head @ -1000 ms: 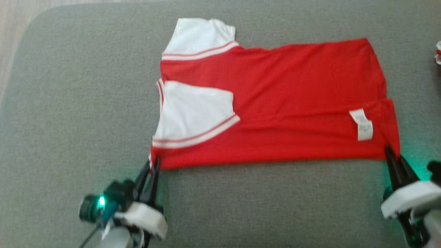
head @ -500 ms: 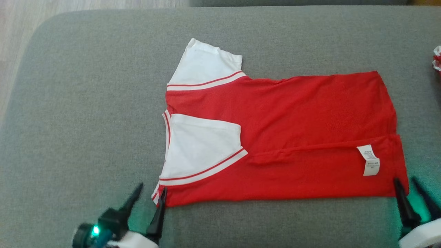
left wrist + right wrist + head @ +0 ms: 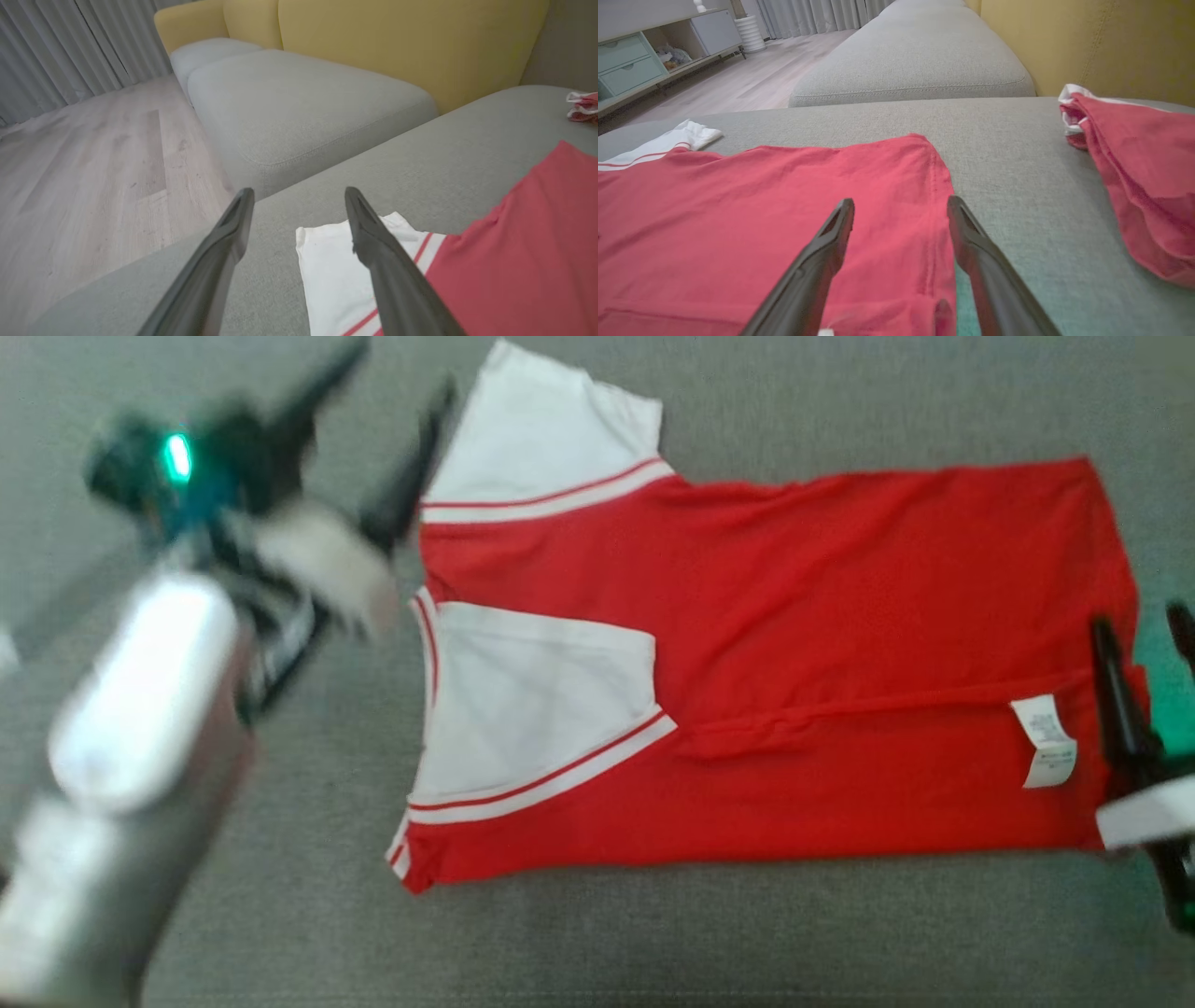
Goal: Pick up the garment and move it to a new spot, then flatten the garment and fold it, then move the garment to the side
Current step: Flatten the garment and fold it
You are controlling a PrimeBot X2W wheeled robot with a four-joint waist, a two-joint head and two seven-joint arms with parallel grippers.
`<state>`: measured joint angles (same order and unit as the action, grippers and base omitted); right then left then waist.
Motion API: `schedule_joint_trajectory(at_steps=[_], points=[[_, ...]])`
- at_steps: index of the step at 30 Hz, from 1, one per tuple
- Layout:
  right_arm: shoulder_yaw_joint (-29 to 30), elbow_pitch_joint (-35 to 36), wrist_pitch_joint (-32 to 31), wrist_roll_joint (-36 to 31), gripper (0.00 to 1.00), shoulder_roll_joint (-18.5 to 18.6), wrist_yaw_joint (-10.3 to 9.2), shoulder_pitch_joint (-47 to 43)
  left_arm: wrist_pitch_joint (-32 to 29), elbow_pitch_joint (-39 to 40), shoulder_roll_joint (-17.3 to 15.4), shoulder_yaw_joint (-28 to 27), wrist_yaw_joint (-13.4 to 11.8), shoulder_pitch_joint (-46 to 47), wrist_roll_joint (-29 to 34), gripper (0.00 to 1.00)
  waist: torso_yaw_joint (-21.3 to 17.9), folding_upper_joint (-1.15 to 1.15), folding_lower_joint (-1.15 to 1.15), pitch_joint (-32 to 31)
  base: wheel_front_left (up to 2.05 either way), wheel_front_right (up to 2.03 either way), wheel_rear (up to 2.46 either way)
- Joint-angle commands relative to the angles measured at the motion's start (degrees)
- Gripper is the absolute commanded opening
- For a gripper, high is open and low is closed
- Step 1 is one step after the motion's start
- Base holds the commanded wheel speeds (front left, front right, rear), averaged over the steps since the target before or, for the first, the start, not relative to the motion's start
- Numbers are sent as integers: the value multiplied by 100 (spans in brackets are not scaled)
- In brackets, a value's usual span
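The garment (image 3: 794, 644) is a red T-shirt with white sleeves. It lies flat on the grey sofa cushion (image 3: 653, 943), its near long edge folded over so that a white label shows. My left gripper (image 3: 403, 369) is blurred and open, hanging beside the far white sleeve (image 3: 327, 266). In the left wrist view that gripper (image 3: 299, 191) holds nothing, its right finger over the sleeve's corner. My right gripper (image 3: 1141, 621) stands open at the shirt's right hem. Seen from the right wrist, the gripper (image 3: 901, 201) straddles the hem of the garment (image 3: 761, 210) without gripping it.
Another red and white garment (image 3: 1148, 186) lies bunched on the cushion to the right of the shirt. A yellow backrest (image 3: 397, 42) rises behind, with a second grey cushion (image 3: 303, 107) beyond. Wood floor (image 3: 93, 163) lies off the cushion's left end.
Both grippers have opened and let go of the shirt's near edge. The left arm has swung away to the far sleeve, and the right has moved forward along the right hem. The camera has also shifted.
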<state>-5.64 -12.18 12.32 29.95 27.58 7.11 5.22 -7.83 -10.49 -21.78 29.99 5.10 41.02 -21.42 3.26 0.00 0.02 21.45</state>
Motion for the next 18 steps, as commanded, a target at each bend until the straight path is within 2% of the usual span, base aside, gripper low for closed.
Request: schedule_joint_trajectory(at_steps=[1,4,9,14,18], points=[[-91,181,-18,-74,100,123,37,81,-159,3,-140,-169,45,344,-88,100,-170,0,-2,361,0,0,0],[-244,265,-70,-189,100,36,37,396,-768,-612,-104,-37,180,1235,-380,100,-358,0,-2,641,0,0,0],[-545,292,-56,-267,100,-123,37,764,-1750,-1576,-286,290,233,2276,-803,100,-709,0,-2,977,0,0,0],[-723,170,18,-242,100,-239,37,982,-2475,-2131,-560,602,236,2756,-1369,100,-997,0,-2,1151,0,0,0],[-787,51,100,-194,100,-306,37,1069,-2687,-2324,-858,830,237,2942,-1564,100,-1133,0,-2,1208,0,0,0]])
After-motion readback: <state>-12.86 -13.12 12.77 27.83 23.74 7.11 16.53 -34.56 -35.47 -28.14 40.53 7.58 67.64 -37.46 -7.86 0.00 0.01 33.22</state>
